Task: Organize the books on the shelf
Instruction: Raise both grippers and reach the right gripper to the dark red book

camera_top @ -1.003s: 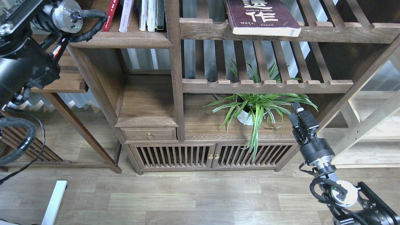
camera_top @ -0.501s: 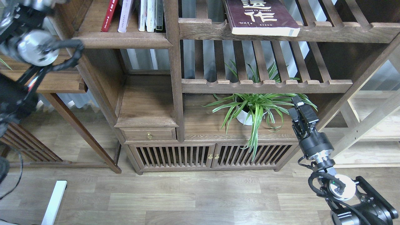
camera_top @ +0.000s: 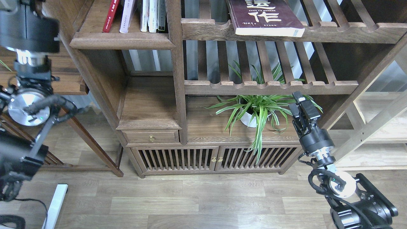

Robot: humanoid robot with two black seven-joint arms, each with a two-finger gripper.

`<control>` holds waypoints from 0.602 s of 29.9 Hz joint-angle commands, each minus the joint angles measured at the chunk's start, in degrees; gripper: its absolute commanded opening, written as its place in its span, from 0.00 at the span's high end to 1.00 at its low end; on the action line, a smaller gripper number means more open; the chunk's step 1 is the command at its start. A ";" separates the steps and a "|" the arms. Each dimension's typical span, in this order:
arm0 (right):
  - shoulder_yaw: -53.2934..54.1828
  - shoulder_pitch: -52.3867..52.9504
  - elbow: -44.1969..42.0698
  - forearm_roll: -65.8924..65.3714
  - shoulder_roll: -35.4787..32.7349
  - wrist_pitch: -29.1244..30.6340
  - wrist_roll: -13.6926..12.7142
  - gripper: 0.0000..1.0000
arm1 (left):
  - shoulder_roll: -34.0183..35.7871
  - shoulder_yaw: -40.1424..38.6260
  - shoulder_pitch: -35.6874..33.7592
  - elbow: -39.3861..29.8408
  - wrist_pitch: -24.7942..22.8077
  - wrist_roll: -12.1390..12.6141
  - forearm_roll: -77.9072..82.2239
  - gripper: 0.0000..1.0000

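Observation:
The red book (camera_top: pixel 109 16) and the pale lavender book (camera_top: pixel 126 16) stand upright side by side on the dark wooden shelf (camera_top: pixel 120 40) at the upper left. The large maroon book (camera_top: pixel 264 16) with white characters lies flat on the slatted rack at the top right, its edge over the front rail. My left arm rises along the left edge and its gripper is beyond the top of the frame. My right gripper (camera_top: pixel 300 100) points level beside the plant, well below the maroon book; it holds nothing that I can see, and its dark fingers cannot be told apart.
Slim white- and black-spined books (camera_top: pixel 154 16) stand right of the lavender one. A potted spider plant (camera_top: pixel 257 111) fills the lower right bay. A second slatted rack (camera_top: pixel 270 86) spans above it. A small drawer (camera_top: pixel 152 136) and slatted doors sit below. A side table (camera_top: pixel 68 86) stands at the left.
My left arm has swung away from the shelf, its silver joint dropping down the left edge. My right gripper has risen slightly up and to the left. The books have not moved.

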 commanded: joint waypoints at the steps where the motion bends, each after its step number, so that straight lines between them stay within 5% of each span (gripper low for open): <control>1: 0.19 0.26 1.94 0.15 -0.14 0.00 0.00 0.27 | -3.06 0.32 2.82 -0.15 -2.49 1.46 -0.06 0.53; 10: 1.42 0.61 9.85 0.32 0.56 0.00 0.09 0.26 | -9.40 1.20 8.62 -1.12 -2.49 6.20 -0.14 0.44; 14: 1.42 0.61 11.61 0.41 0.56 0.00 0.09 0.26 | -9.49 4.00 12.84 -3.14 -2.49 12.62 -0.14 0.29; 18: 1.42 0.70 13.11 0.41 1.26 0.00 0.09 0.26 | -9.58 8.05 14.34 -3.49 -2.49 14.74 -0.06 0.11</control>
